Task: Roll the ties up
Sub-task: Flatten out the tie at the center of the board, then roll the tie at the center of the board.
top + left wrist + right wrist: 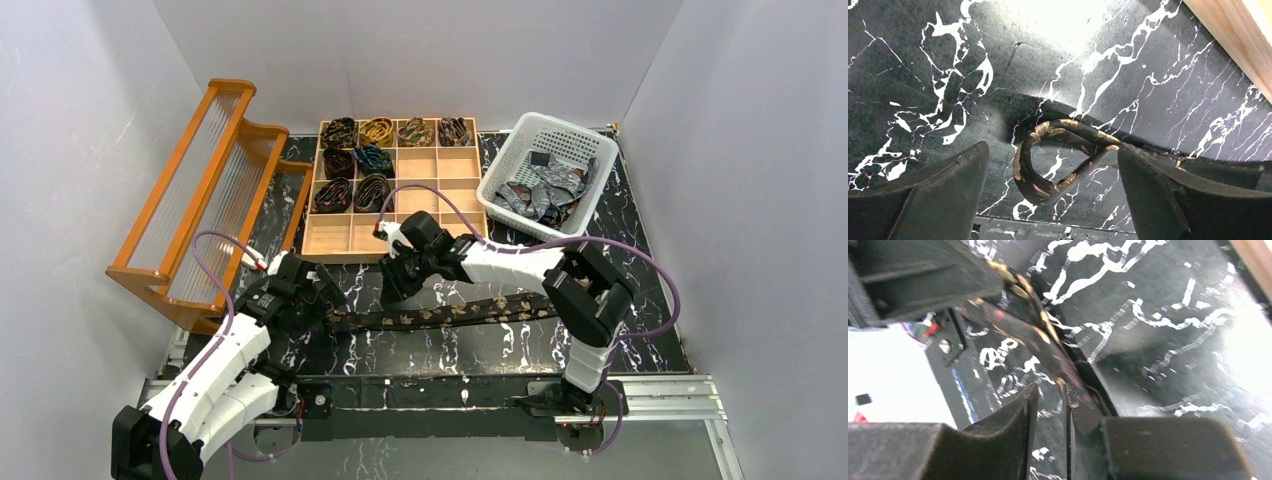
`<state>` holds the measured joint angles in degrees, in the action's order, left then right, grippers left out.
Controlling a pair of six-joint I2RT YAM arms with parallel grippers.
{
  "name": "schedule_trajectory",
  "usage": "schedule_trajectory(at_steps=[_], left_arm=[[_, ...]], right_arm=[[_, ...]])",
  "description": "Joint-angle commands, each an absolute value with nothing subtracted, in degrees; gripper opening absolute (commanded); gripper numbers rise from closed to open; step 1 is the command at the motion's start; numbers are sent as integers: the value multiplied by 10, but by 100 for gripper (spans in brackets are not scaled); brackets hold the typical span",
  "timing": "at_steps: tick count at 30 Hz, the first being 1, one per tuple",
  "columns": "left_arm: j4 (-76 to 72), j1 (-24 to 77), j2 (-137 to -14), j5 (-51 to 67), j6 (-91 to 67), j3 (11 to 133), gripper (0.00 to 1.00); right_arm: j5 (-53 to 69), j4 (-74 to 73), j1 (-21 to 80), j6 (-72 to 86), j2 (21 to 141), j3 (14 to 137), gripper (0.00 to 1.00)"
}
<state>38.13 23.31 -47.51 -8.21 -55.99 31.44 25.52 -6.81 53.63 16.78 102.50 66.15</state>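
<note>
A dark brown tie (450,312) with a gold pattern lies stretched across the black marble mat. Its left end is curled into a small loop (1048,160) standing on edge between the wide-open fingers of my left gripper (1053,165), and the right finger (1153,195) touches the strip. My right gripper (397,285) hovers just right of it over the same tie. In the right wrist view its jaws (1053,395) stand a narrow gap apart with only mat showing between them. The tie (1038,340) runs up against the right fingertip (1075,405).
A wooden compartment tray (440,200) behind the grippers holds several rolled ties (355,165) in its back-left cells. A white basket (590,140) at the back right holds loose ties (540,195). A wooden rack (200,190) stands at the left.
</note>
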Motion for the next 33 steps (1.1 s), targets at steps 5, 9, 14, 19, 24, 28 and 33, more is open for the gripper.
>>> schedule_trajectory(at_steps=[5,9,14,19,24,28,33], left_arm=[[410,229,-476,-145,-583,332,98],[467,230,-483,-197,-606,366,98],[471,213,-518,-187,-566,395,98],[461,177,-557,-145,-504,429,98],[449,142,-583,-104,-467,432,98],[444,137,-586,-100,-456,428,98],[417,137,-588,-65,-453,408,98]], right_arm=[[259,122,605,158,1027,640,68],[263,251,626,98,1056,613,84],[266,374,647,35,1097,586,91],[266,399,649,1,1129,582,91],[286,366,644,-6,1165,612,67],[282,342,638,6,1175,614,53],[229,311,635,-19,1161,587,41]])
